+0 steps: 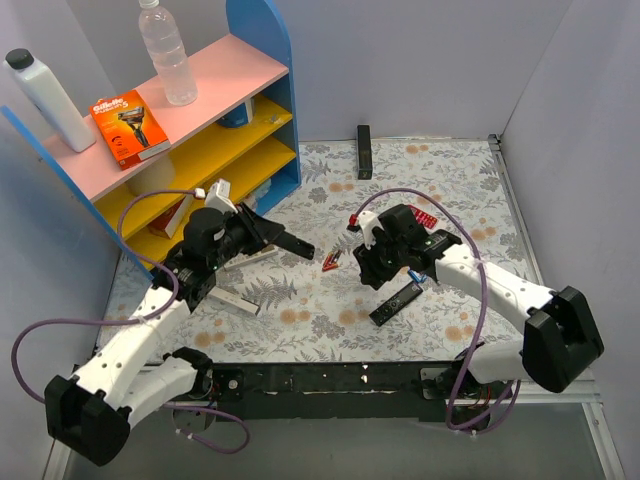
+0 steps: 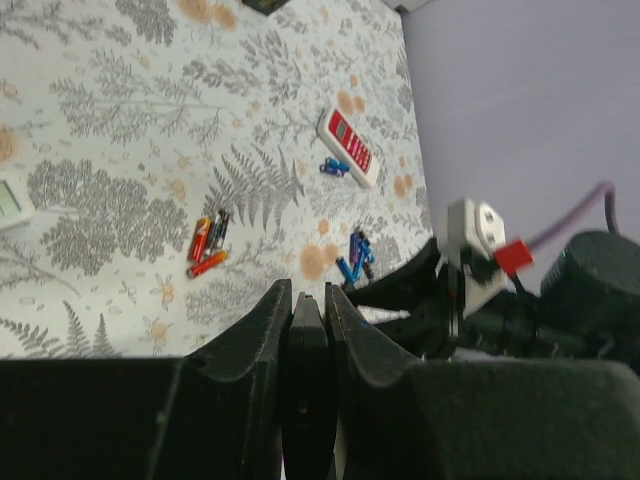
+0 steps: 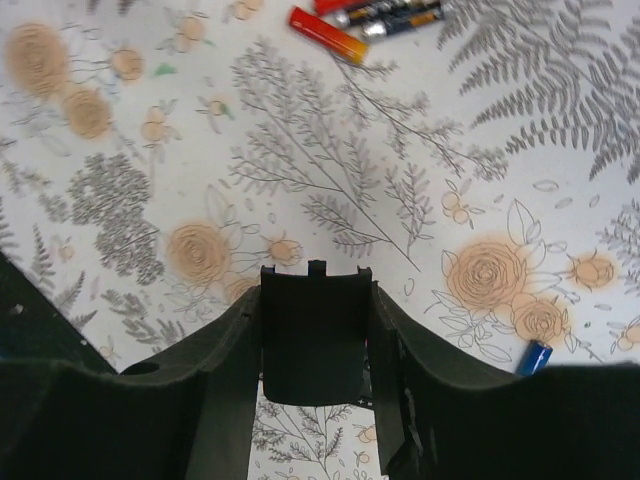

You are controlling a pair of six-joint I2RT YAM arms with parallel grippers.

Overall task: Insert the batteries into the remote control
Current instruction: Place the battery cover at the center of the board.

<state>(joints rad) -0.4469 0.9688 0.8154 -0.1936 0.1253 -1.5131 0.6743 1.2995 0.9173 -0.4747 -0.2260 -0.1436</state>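
My right gripper [image 1: 372,268] is shut on a small black battery cover [image 3: 312,330] with tabs on its far edge, held just above the table. A slim black remote control [image 1: 397,302] lies flat below and beside it. My left gripper [image 1: 300,246] is shut on a thin black flat piece [image 2: 305,370] seen edge-on; I cannot tell what it is. Blue batteries [image 2: 352,258] lie in a small group by the right gripper. One more blue battery [image 3: 533,357] shows in the right wrist view, and others [image 2: 333,167] lie beside the red-and-white remote [image 2: 347,147].
Red/orange cells [image 1: 330,262] lie between the two grippers. White remotes [image 1: 235,300] lie by the left arm. Another black remote [image 1: 364,150] lies at the back wall. A coloured shelf [image 1: 215,140] with a bottle and boxes stands at the left.
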